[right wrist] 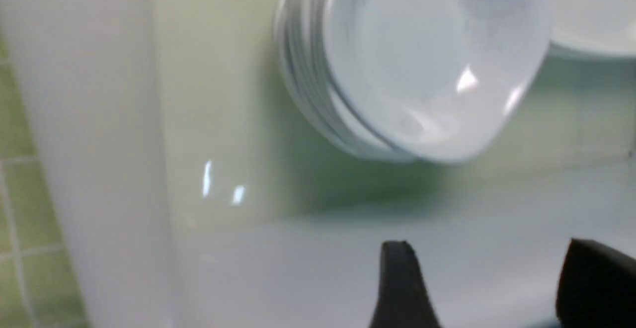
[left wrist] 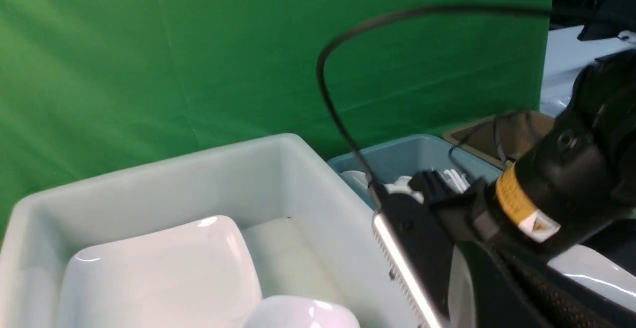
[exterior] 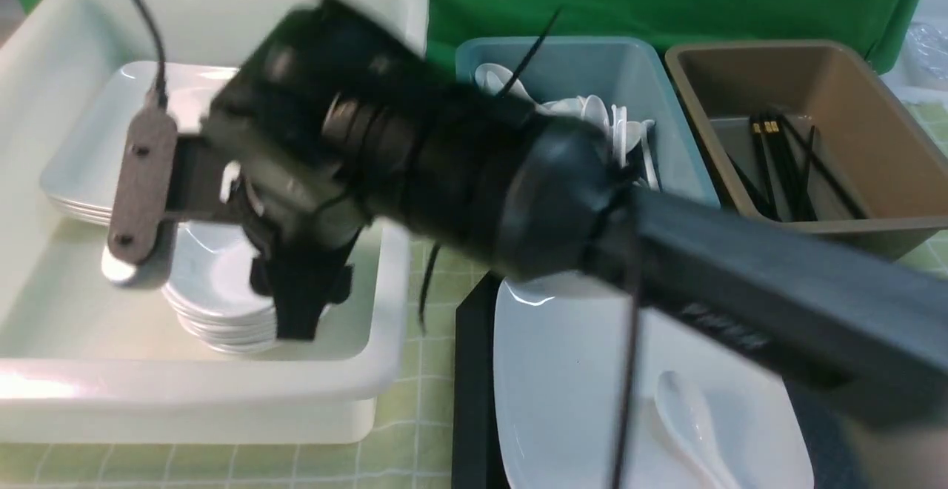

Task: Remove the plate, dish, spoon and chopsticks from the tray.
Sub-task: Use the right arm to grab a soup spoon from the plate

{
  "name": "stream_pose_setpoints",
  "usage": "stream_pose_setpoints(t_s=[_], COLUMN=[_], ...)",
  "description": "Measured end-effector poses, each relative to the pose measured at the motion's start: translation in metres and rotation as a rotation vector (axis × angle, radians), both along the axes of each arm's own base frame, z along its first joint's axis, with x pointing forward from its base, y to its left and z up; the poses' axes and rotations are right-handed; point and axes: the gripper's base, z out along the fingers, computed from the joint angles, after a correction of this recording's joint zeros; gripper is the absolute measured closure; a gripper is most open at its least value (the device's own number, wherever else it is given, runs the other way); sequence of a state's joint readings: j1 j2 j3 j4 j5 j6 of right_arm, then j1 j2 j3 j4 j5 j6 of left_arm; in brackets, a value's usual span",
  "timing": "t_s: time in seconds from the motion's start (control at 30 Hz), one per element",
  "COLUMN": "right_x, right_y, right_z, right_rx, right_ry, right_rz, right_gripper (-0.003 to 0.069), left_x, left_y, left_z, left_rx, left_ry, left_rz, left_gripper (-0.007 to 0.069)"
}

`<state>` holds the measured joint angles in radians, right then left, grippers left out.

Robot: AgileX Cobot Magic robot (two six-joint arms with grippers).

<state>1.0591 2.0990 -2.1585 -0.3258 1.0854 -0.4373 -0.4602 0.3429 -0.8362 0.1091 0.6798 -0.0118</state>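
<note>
The large white plate (exterior: 578, 370) lies on the black tray (exterior: 474, 385) at the front right, with the white spoon (exterior: 685, 415) lying on it. A stack of small white dishes (exterior: 215, 281) stands in the white bin (exterior: 185, 393) on the left. My right arm reaches across from the right, and its gripper (exterior: 300, 311) hangs over the near side of that stack. In the right wrist view the right gripper (right wrist: 494, 273) is open and empty, a little apart from the dishes (right wrist: 422, 59). Black chopsticks (exterior: 778, 163) lie in the brown bin. My left gripper is out of view.
The white bin also holds a stack of large square plates (exterior: 96, 148). A teal bin (exterior: 644, 67) with several white spoons stands behind the tray. The brown bin (exterior: 874, 104) is to its right. A green backdrop hangs behind, and a green checked cloth covers the table.
</note>
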Motion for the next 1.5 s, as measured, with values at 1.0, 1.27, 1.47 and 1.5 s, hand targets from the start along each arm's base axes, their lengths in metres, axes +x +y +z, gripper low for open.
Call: stream_pose_setpoints(t_s=[1.0, 1.27, 1.47, 1.5], right_x=[-0.014, -0.006, -0.004, -0.003], right_y=[-0.243, -0.239, -0.237, -0.236], right_z=[-0.160, -0.169, -0.158, -0.142], right_rx=[0.112, 0.094, 0.094, 0.133], right_ry=[0.581, 0.582, 0.571, 0.555], right_rz=[-1.094, -1.078, -1.030, -1.021], right_gripper=[0.0215, 0.0353, 0.0398, 0.0398], left_x=[0.052, 0.052, 0.052, 0.052], left_y=[-0.040, -0.040, -0.040, -0.040], left_z=[-0.006, -0.006, -0.006, -0.006], left_rx=[0.059, 0.054, 0.053, 0.053], left_ry=[0.104, 0.106, 0.107, 0.107], left_rz=[-0.140, -0.143, -0.143, -0.143], left_gripper=[0.0615, 0.0615, 0.0615, 0.0615])
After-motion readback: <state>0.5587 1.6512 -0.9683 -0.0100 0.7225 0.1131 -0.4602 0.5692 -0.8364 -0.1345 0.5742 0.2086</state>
